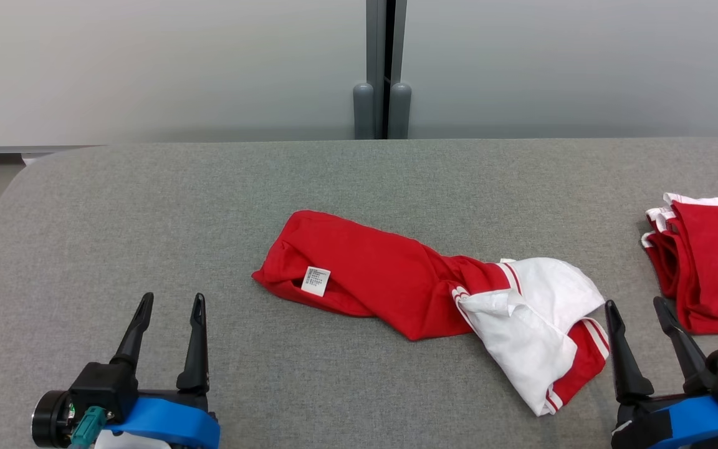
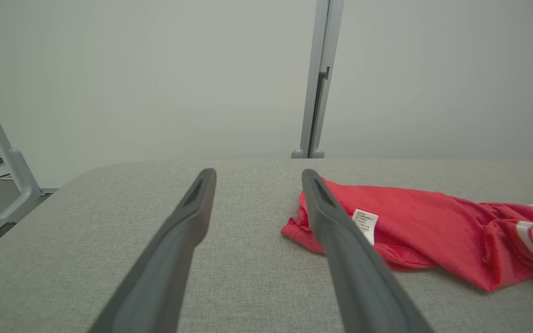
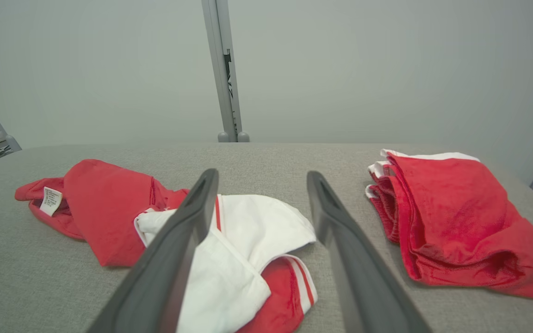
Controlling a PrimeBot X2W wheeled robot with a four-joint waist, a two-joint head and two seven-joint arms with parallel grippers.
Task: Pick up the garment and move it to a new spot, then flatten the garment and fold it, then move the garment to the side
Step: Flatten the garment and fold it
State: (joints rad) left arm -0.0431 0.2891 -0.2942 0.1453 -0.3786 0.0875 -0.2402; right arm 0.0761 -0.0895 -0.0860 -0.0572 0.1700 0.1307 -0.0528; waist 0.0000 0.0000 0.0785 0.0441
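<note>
A crumpled red and white garment (image 1: 409, 280) lies in a long bunch across the middle of the grey table (image 1: 147, 218), a white care label (image 1: 317, 280) showing near its left end. Its red part (image 2: 424, 222) shows in the left wrist view, and its white part (image 3: 248, 231) in the right wrist view. My left gripper (image 1: 171, 302) stands open at the lower left, well apart from the cloth (image 2: 257, 175). My right gripper (image 1: 636, 308) is open just right of the garment's white end (image 3: 259, 178). Both hold nothing.
A second red garment with white trim (image 1: 708, 262) lies folded at the table's right edge (image 3: 451, 212). Behind the table stands a grey wall with a vertical post (image 1: 384, 68). The table's rounded left corner (image 1: 16, 181) drops to the floor.
</note>
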